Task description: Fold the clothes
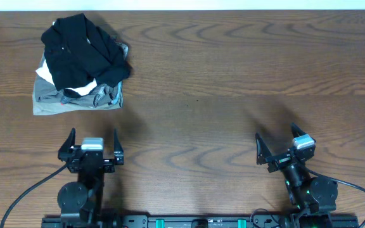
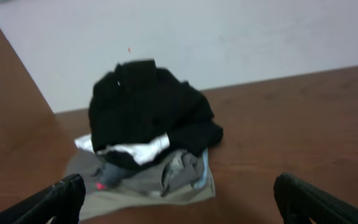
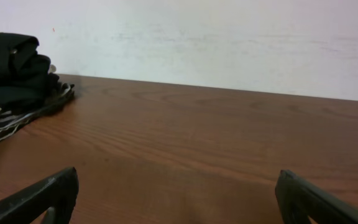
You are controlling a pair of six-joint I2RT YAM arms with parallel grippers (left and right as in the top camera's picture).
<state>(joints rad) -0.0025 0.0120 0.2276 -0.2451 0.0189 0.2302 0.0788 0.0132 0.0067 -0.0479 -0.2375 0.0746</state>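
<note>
Black shirt (image 1: 84, 50) bunched in a heap atop folded garments (image 1: 56, 102), its long axis and collar lost in folds. Left gripper (image 1: 93, 138) and right gripper (image 1: 275, 132) gape wide, empty.

- The left arm (image 1: 80, 190), at the near edge of the worktop, is black and built of rounded joint housings.
- A pale grey block (image 1: 92, 144) sits on top of its wrist.
- The left fingers (image 1: 68, 142) are two slim black blades with pointed tips and a matte surface.
- The right arm (image 1: 315, 193) is also black, with a smaller grey cap (image 1: 303, 142) at the wrist and tiny green lights (image 1: 306, 189) by its base.
- The right fingers (image 1: 260, 149) are the same black and pointed.
- A thin black left cable (image 1: 27, 193) curves toward the near left corner, and a right cable (image 1: 358, 189) toward the near right corner.
- A black rail (image 1: 189, 221) with green marks runs along the near edge.
</note>
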